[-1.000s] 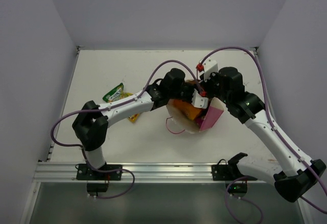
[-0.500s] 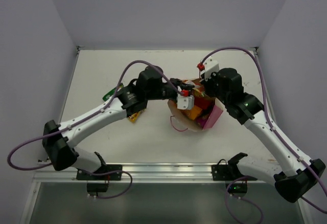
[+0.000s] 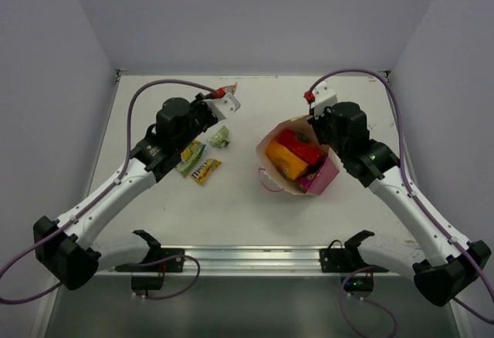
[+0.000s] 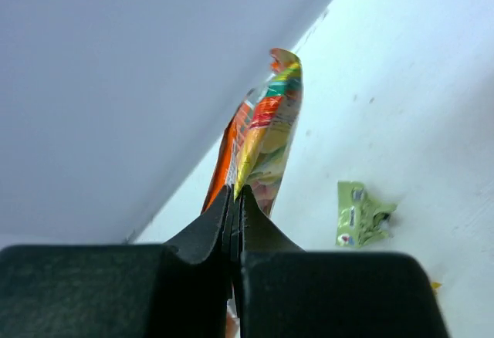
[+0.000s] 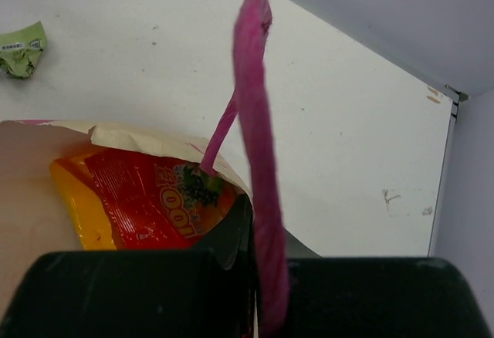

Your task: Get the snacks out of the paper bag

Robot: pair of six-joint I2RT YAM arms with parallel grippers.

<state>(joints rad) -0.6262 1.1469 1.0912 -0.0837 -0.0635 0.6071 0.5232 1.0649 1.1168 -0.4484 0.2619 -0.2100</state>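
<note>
Hands both pressed shut. Left hand [image 4: 235, 193] pinches the end of an orange snack packet [image 4: 266, 133]. The packet's long axis runs straight out from the fingertips, in the air over the far-left surface [image 3: 255, 99]; print too blurred to read. On the surface under it: crumpled pale green packet [image 3: 220, 136], white label unreadable. Just nearer: green-yellow packet [image 3: 191, 155] and yellow bar wrapper [image 3: 205, 170], dark lettering too small to read. Right hand [image 5: 248, 218] pinches the pink cord handle [image 5: 258, 122], cord upright. Paper bag [image 3: 276, 182] sits right of centre, mouth open upward. Inside: red packet [image 5: 162, 199] with letters like "LOO", orange packet [image 3: 282, 160], purple-magenta packet [image 3: 315, 173].
</note>
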